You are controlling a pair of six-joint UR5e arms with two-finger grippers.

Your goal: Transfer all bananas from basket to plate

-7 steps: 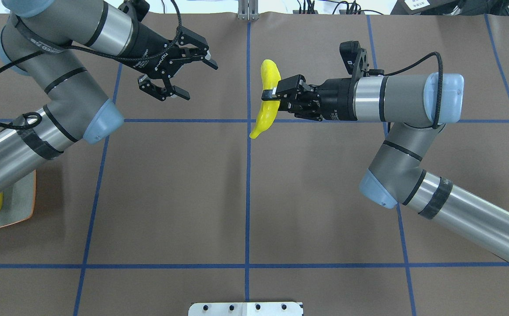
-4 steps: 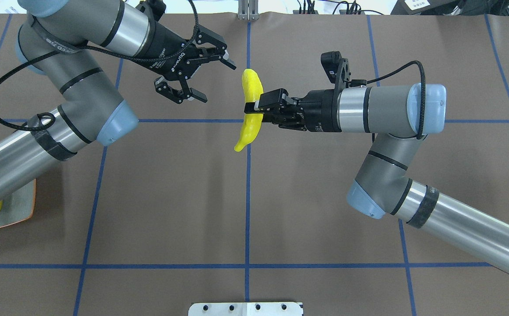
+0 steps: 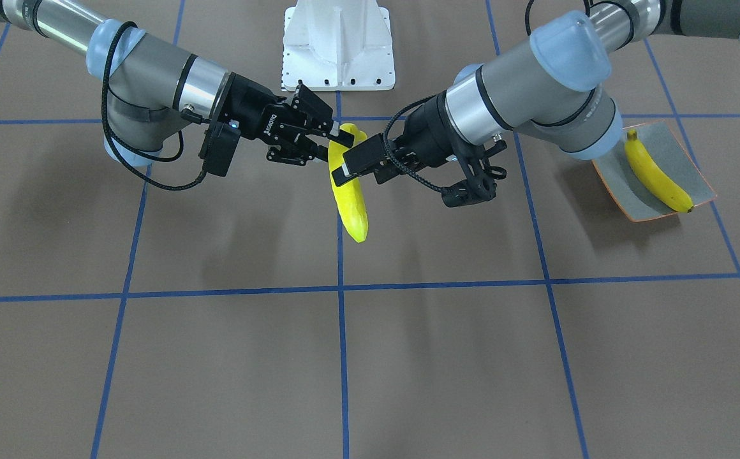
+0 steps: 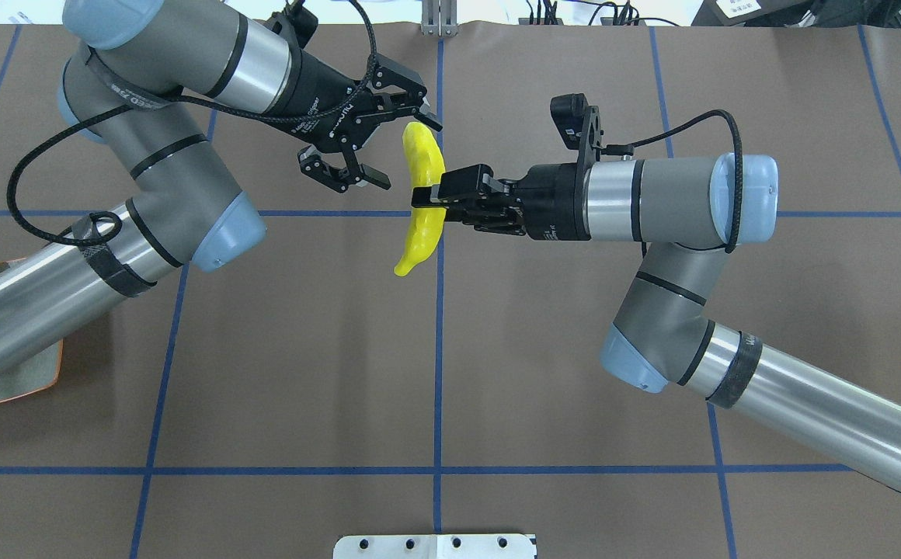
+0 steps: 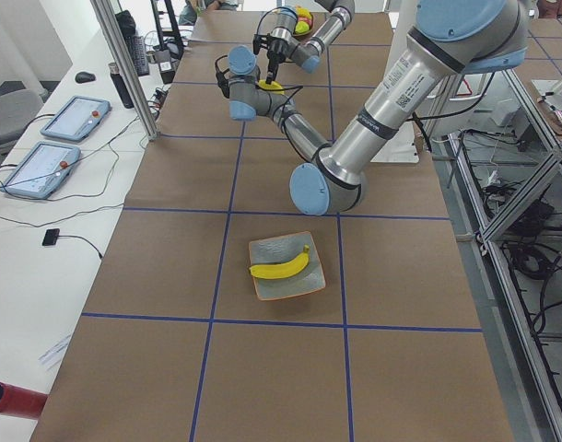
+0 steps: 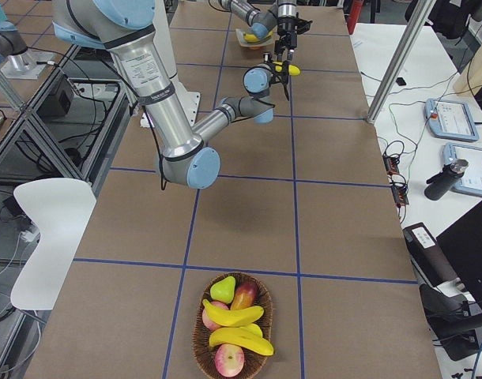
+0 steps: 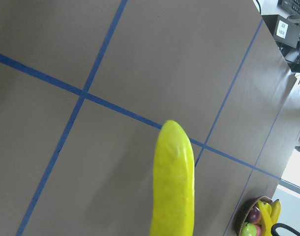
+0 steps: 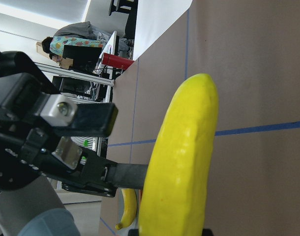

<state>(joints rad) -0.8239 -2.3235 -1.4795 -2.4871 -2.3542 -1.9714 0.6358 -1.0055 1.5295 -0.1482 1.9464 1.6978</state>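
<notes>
My right gripper (image 4: 425,196) is shut on the middle of a yellow banana (image 4: 422,225) and holds it above the table's centre; the banana also shows in the front view (image 3: 351,204). My left gripper (image 4: 412,154) is open, with a finger on each side of that banana's far end. Whether the fingers touch it does not show. The grey-green plate (image 3: 695,159) with an orange rim sits on my left side with one banana (image 3: 657,171) lying in it. The basket (image 6: 197,347) at my far right holds two more bananas (image 6: 237,317).
The basket also holds apples (image 6: 229,359) and a pear (image 6: 223,287). The white robot base (image 3: 338,38) stands at the table's near edge between the arms. My left arm's forearm (image 4: 46,295) passes over the plate (image 4: 27,373). Blue tape lines grid the brown table.
My right gripper has carried the banana leftward. My left gripper has swung right to meet it and now straddles the banana's far end, still open.
</notes>
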